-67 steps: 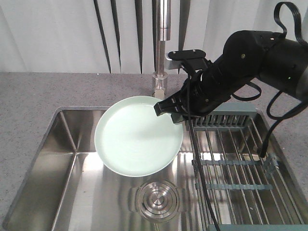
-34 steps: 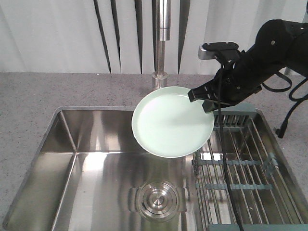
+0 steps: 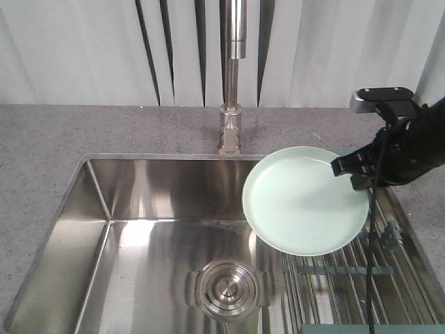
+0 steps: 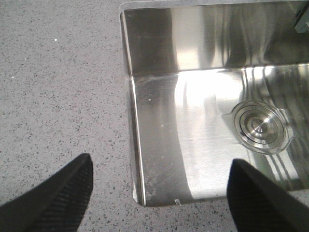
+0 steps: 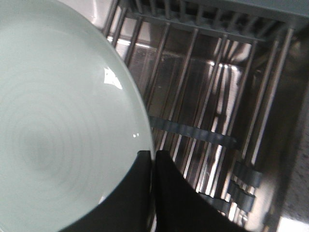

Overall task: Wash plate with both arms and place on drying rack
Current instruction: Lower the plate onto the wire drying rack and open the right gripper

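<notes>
The pale mint-green plate [image 3: 304, 200] hangs tilted above the left part of the drying rack [image 3: 348, 278], its face toward the front camera. My right gripper [image 3: 348, 167] is shut on the plate's upper right rim. In the right wrist view the plate [image 5: 58, 125] fills the left side, with the gripper [image 5: 152, 157] clamping its edge over the rack's steel rods [image 5: 212, 96]. The left gripper [image 4: 159, 174] stands open over the sink's near left corner, nothing between its fingers. It does not show in the front view.
A steel sink [image 3: 139, 229] with a round drain [image 3: 228, 287] lies under a tall tap [image 3: 232, 76]. Grey speckled counter [image 3: 62, 132] surrounds the sink. The sink's corner edge [image 4: 135, 159] runs between the left fingers.
The right arm has carried the plate rightward from over the middle of the sink to above the drying rack, still gripping its rim.
</notes>
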{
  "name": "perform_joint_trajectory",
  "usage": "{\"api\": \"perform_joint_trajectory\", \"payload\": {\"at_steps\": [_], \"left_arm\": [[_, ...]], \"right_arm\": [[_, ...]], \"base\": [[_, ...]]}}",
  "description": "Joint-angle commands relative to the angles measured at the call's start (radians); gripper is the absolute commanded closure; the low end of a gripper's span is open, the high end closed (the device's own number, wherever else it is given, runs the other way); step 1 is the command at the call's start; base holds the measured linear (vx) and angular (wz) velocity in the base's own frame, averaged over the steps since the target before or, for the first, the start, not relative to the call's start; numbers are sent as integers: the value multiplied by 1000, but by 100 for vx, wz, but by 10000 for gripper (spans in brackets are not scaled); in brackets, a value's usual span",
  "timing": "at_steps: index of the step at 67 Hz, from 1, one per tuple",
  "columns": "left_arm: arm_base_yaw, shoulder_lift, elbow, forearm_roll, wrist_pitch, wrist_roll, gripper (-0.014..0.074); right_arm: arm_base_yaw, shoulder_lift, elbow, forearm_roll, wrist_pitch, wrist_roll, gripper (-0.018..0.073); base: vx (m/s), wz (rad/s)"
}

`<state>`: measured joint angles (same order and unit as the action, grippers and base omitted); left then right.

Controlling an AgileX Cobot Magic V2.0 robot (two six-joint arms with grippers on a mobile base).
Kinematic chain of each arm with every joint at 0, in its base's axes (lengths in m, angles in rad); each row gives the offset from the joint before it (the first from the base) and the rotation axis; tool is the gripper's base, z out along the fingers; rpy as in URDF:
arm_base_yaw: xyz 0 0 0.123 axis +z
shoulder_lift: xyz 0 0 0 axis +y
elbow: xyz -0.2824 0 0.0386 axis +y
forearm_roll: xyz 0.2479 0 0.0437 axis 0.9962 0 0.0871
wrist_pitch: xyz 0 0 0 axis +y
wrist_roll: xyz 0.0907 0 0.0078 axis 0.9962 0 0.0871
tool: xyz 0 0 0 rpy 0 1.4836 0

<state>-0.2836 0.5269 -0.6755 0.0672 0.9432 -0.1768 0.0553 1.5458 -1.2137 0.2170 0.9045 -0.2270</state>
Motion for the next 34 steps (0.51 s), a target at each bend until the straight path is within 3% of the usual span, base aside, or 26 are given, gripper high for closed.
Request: {"api": "perform_joint_trajectory", "payload": {"at_steps": [1, 18, 34], "left_arm": [[-1, 4, -20, 3, -56, -7, 62], [-1, 4, -20, 3, -56, -7, 62], [-1, 4, -20, 3, -56, -7, 62]], "right_arm": [[-44, -64, 8, -33, -41, -10, 561], [-130, -69, 71, -110, -60, -11, 561], [-130, -41, 72, -187, -74, -11, 561]], "base": [[0, 0], [0, 0], [0, 0]]}}
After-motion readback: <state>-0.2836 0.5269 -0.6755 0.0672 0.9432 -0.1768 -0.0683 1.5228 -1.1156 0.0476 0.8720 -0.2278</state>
